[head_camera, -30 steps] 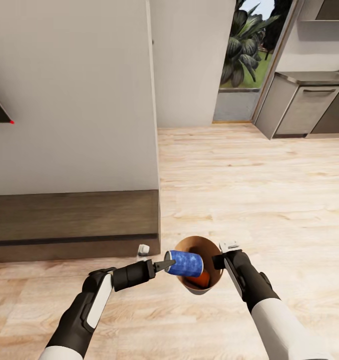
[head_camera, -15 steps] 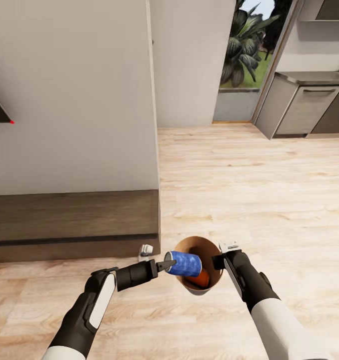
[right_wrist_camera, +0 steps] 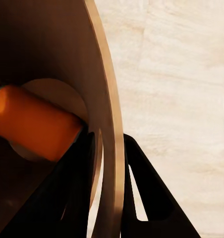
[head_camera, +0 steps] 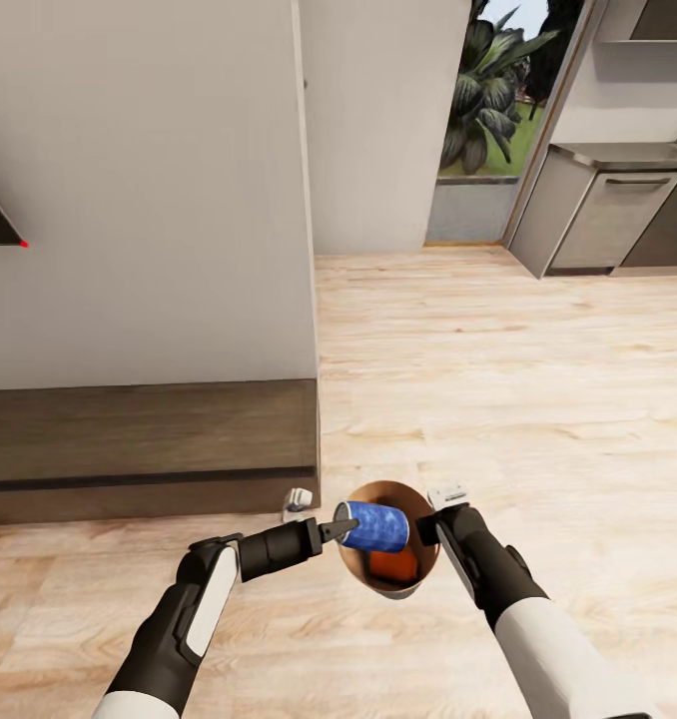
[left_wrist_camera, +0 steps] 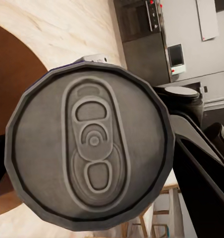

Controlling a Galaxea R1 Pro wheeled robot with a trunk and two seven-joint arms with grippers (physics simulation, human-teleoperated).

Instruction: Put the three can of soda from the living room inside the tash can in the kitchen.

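A dark blue can of soda (head_camera: 375, 526) lies sideways over the mouth of the brown trash can (head_camera: 363, 567), with my left gripper (head_camera: 350, 523) shut on it. In the left wrist view its silvery top (left_wrist_camera: 92, 148) faces the camera, with the bin's brown inside (left_wrist_camera: 13, 84) behind it. My right gripper (head_camera: 430, 526) is shut on the bin's rim. In the right wrist view its fingers (right_wrist_camera: 141, 188) straddle the wall (right_wrist_camera: 106, 99). An orange can (head_camera: 393, 567) lies inside the bin (right_wrist_camera: 35, 121). A third can is hidden.
A long low dark-wood cabinet (head_camera: 149, 439) under a pale wall stands close at the left. Grey kitchen cabinets (head_camera: 618, 215) and a doorway with a plant (head_camera: 488, 100) lie far ahead. Light wood floor spreads to the right.
The left gripper has carried the blue can slightly right, further over the bin's mouth. The right gripper has shifted a little left with the bin, whose opening now tilts more.
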